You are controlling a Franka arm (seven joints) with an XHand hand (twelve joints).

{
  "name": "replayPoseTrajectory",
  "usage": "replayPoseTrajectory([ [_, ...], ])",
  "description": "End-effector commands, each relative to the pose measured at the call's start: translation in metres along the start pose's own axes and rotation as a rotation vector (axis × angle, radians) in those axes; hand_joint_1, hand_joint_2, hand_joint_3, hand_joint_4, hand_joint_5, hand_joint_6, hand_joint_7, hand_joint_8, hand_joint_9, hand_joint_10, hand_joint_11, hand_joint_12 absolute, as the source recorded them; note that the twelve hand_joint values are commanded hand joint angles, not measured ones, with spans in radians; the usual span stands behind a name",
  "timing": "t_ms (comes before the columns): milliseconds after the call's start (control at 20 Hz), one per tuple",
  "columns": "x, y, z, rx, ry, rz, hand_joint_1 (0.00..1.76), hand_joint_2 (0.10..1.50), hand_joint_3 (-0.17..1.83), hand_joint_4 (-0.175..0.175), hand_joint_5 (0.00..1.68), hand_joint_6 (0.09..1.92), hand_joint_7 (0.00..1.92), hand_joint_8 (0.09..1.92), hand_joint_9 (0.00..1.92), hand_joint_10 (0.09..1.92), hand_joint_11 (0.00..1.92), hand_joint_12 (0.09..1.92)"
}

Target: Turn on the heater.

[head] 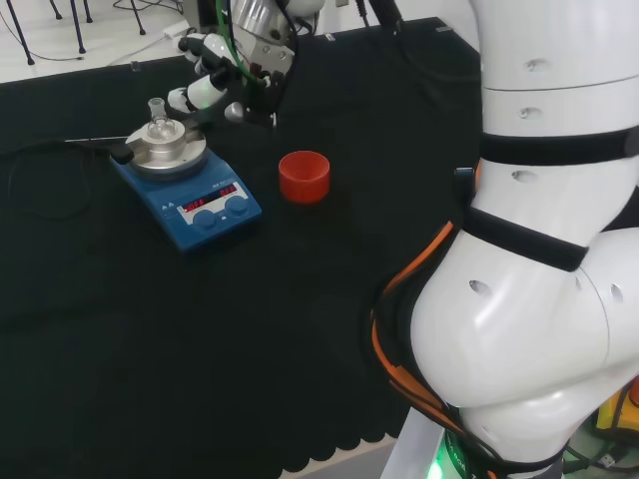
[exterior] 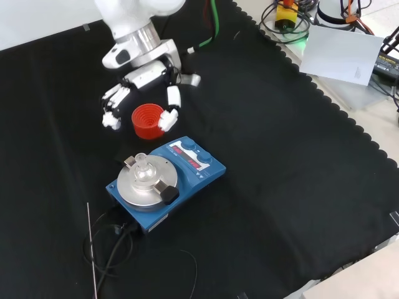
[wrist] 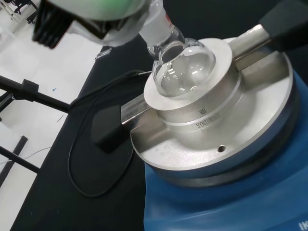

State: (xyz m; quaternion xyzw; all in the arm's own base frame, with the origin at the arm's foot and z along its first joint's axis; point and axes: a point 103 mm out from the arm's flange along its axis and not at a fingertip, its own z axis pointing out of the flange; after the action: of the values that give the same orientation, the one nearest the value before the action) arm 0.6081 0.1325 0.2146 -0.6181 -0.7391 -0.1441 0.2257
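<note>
- Blue box-shaped heater with a round silver metal top plate [exterior: 167, 184]: stands on the black-cloth counter [exterior: 293, 180], toward the left half in the front view, clear of every edge. Its front panel carries two round blue knobs [head: 222, 211] under lit red displays (whether heating is engaged, I cannot tell).
- Small clear glass round-bottom flask [wrist: 183, 67]: seated in the silver metal holder at the plate's centre; appears empty.
- Red ribbed plastic ring stand [exterior: 148, 121]: just beside the heater, on the knob side.
- White-and-black robot hand [exterior: 146, 87]: hovering above the heater, fingers spread apart and loosely bent, gripping nothing, touching nothing I can make out.
- Black power cable [exterior: 109, 246]: trails from the heater toward the counter's front edge in the front view.
- Risks, as judged:
  - a finger descending to the knobs could clip the stand and shove it aside;
  - a broad fingertip may turn the wrong knob, or both;
  - overreaching across the plate could knock the flask from its holder;
  - pressing sideways could slide the heater on the cloth.
</note>
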Motion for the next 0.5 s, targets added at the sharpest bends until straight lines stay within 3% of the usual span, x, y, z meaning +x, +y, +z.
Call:
replayPoseTrajectory([
  [50, 0.000, -0.028, -0.024, -0.035, -0.033, 0.012, 0.89, 0.54, 0.69, 0.023, 0.29, 0.09, 0.20, 0.60, 0.41, 0.68, 0.02, 1.39],
  [200, 0.004, -0.032, -0.023, -0.023, -0.048, 0.017, 0.89, 0.54, 0.69, 0.023, 0.29, 0.09, 0.20, 0.60, 0.41, 0.68, 0.02, 1.39],
  [500, 0.005, -0.070, -0.043, -0.018, -0.127, 0.031, 0.91, 0.56, 0.69, 0.026, 0.30, 0.09, 0.27, 0.63, 0.45, 0.68, 0.11, 1.42],
])
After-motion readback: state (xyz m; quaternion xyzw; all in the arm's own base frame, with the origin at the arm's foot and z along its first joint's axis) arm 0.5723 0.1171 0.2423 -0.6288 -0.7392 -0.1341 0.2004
